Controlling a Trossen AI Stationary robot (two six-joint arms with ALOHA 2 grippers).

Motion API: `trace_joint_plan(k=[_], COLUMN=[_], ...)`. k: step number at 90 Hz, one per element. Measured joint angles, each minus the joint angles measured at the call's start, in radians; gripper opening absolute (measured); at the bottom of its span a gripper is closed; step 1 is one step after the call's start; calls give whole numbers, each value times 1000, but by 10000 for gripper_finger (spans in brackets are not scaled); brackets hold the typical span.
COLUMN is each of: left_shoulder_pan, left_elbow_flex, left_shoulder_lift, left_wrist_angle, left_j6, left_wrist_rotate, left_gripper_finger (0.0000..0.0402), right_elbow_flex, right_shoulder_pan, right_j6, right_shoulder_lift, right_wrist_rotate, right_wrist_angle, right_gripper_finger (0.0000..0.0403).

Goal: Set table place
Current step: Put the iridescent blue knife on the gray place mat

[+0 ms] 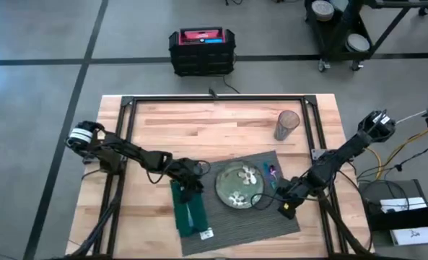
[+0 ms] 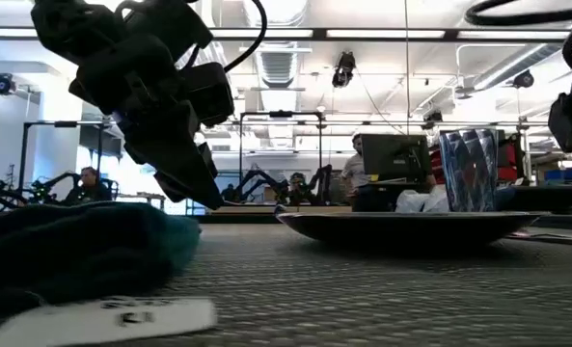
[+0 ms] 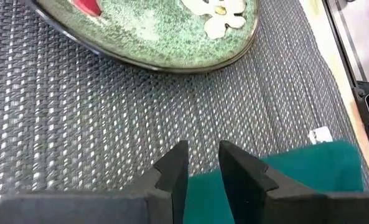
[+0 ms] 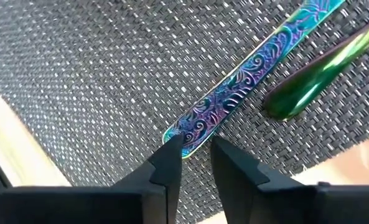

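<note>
The dark grey ribbed placemat lies at the table's near middle. On it stand a green flowered plate, a folded dark green napkin to the plate's left, and iridescent cutlery to its right. My left gripper hovers narrowly open over the napkin's far edge, clear of it in the low view. My right gripper is narrowly open, low over the mat, at the free end of the patterned handle. A glossy green handle lies beside that handle. My right gripper has one fingertip right at the patterned handle's free end; I cannot tell whether it touches. The handle lies flat on the placemat, and the fingers point at a slant to it.
A ribbed clear glass stands on the bare wood beyond the mat's far right corner. A white tag sticks out at the napkin's near end. Black frame rails run along the table's far side and down both sides.
</note>
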Motion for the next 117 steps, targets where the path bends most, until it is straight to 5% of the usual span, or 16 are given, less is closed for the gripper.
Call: trace_joint_plan(k=[31, 69, 87, 105, 117], left_shoulder_pan=[0, 0, 0, 0, 0], left_elbow_flex=[0, 0, 0, 0, 0], left_shoulder_lift=[0, 0, 0, 0, 0], left_wrist_angle=[0, 0, 0, 0, 0], left_j6=[0, 0, 0, -8, -11], left_wrist_rotate=[0, 0, 0, 0, 0], left_gripper_finger=[76, 76, 76, 76, 76], right_elbow_flex=[-2, 12, 23, 23, 24], right_shoulder_pan=[0, -9, -76, -156, -195], right_j6=[-17, -77, -303, -679, -754], right_shoulder_lift=[3, -20, -4, 26, 20], right_wrist_rotate=[89, 170, 338, 319, 247], right_wrist_angle=[49, 53, 48, 34, -20], right_gripper_finger=[48, 71, 54, 12, 3])
